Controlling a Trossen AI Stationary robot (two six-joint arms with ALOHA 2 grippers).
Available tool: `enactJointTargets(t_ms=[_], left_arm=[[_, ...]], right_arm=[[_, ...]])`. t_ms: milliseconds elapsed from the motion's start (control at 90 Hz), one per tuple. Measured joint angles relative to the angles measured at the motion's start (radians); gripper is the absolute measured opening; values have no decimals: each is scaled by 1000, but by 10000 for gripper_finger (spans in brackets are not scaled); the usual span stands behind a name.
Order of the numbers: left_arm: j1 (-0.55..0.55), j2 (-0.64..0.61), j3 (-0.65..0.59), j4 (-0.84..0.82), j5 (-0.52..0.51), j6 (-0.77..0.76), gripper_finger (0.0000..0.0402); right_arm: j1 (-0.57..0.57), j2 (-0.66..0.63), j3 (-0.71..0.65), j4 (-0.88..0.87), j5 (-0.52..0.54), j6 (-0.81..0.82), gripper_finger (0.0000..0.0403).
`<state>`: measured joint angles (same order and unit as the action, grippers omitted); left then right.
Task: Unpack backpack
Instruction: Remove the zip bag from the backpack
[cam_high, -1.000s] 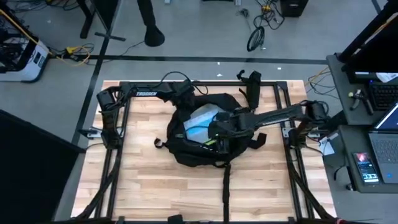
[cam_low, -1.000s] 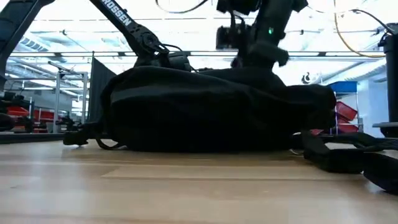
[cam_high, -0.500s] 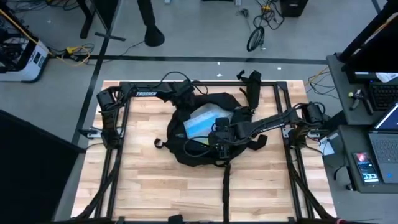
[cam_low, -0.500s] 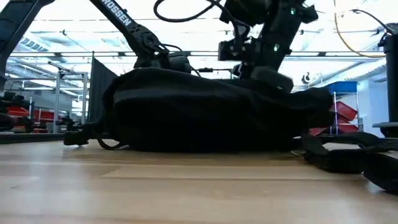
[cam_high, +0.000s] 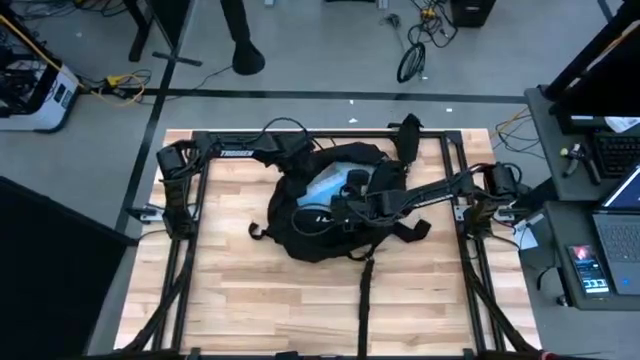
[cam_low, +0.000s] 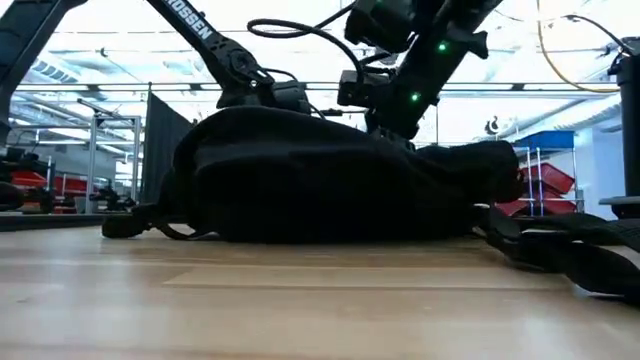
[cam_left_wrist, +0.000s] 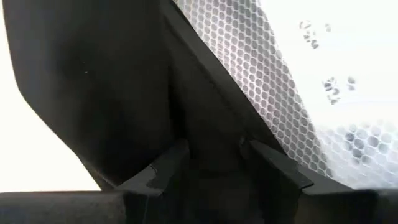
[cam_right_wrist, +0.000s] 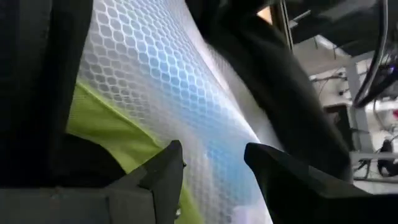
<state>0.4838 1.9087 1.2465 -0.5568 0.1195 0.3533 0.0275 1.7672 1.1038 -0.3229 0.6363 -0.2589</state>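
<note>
Your worktop (cam_high: 240, 300) carries the backpack (cam_high: 300, 235) at its middle, somewhat nearer the far edge, lying flat with its mouth spread upward so the contents can be reached from above. A strap (cam_high: 365, 300) trails from it toward the near edge, and another (cam_high: 408, 138) lies toward the far right corner.

Inside the opening you can see a pale blue-and-white package (cam_high: 325, 185) wrapped in honeycomb padding, with something yellow-green (cam_right_wrist: 118, 140) tucked beside it.

Your left claw (cam_left_wrist: 214, 163) sits at the far rim of the bag, its fingers pinched on the black fabric edge. That looks like a hold meant to keep the mouth open and the bag from sliding.

Your right claw (cam_right_wrist: 214, 165) reaches in from the right edge of the worktop and is down in the opening, fingers parted with the padded package right between and ahead of them. It seems not to have closed on anything yet, though the close view makes contact hard to judge.
</note>
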Motion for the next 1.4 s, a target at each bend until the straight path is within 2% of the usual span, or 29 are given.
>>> enactJointTargets(t_ms=[122,256,422,467,589,822,1056,1222,1400], left_arm=[[-8,0,0,-2,0,13,143],[-8,0,0,-7,8,20,143],[-8,-1,0,-8,10,20,143],[-8,-1,0,-8,10,20,143],[-9,-1,0,-6,11,21,143],[-9,-1,0,-3,10,28,143],[-14,-1,0,-1,6,29,143],[-13,-15,0,-18,-5,46,143],[-17,-78,12,-64,9,48,143]], right_arm=[[-30,0,0,-29,-133,-103,176],[-15,-35,49,-187,-159,-81,176],[18,-76,84,-367,-333,-35,176],[23,-73,81,-409,-352,-21,176],[20,-63,30,-368,-318,-32,176],[-28,-36,-38,-112,-111,-85,176],[-90,1,-39,-7,-96,-141,176],[-125,11,-26,55,-11,-42,176],[-134,10,11,55,5,12,176]])
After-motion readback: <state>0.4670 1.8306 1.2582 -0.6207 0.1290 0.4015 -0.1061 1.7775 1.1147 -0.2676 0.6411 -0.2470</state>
